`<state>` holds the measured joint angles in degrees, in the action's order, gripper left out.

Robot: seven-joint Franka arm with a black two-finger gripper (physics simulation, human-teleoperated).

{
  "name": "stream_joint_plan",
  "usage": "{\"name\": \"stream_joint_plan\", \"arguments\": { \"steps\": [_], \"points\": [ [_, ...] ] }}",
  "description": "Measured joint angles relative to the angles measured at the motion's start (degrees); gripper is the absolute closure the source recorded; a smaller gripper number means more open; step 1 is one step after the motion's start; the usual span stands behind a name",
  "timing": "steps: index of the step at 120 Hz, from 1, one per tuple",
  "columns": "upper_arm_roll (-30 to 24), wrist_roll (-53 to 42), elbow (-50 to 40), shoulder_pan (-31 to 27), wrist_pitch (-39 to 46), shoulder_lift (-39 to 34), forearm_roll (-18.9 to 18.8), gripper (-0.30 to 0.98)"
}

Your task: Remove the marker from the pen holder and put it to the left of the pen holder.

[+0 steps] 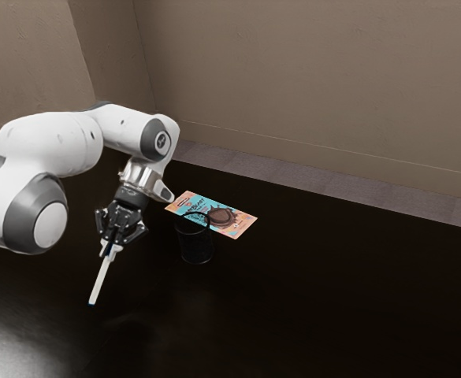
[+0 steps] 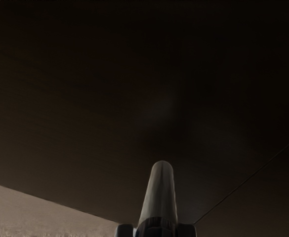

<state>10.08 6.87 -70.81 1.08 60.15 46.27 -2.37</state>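
My gripper (image 1: 112, 247) is over the dark table, on the exterior view's left of the pen holder and apart from it. It is shut on the white marker (image 1: 99, 282), which slants down from the fingers with its lower end toward the tabletop; whether that end touches the table I cannot tell. The black pen holder (image 1: 196, 246) stands upright. In the wrist view the marker (image 2: 160, 195) sticks out from between the fingertips of the gripper (image 2: 156, 230).
A colourful flat packet (image 1: 234, 224) lies on the table right behind the pen holder. The dark tabletop (image 1: 317, 291) stretches toward the exterior view's right, and a brown wall (image 1: 309, 94) rises beyond its far edge.
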Motion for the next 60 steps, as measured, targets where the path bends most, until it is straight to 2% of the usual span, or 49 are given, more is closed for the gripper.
{"name": "stream_joint_plan", "arguments": {
  "steps": [8,27,41,49,60],
  "points": [
    [-0.07,0.16,0.10,-0.12,-0.02,0.55,0.05,0.77],
    [-0.23,0.74,0.56,-0.19,-0.25,0.71,0.79,0.41],
    [-0.24,1.05,0.69,-0.18,0.84,-0.06,1.88,0.24],
    [-0.72,0.73,0.57,-0.08,2.80,-6.32,3.32,0.17],
    [-5.06,0.62,0.70,0.02,6.04,-20.67,3.52,0.11]
  ]
}}
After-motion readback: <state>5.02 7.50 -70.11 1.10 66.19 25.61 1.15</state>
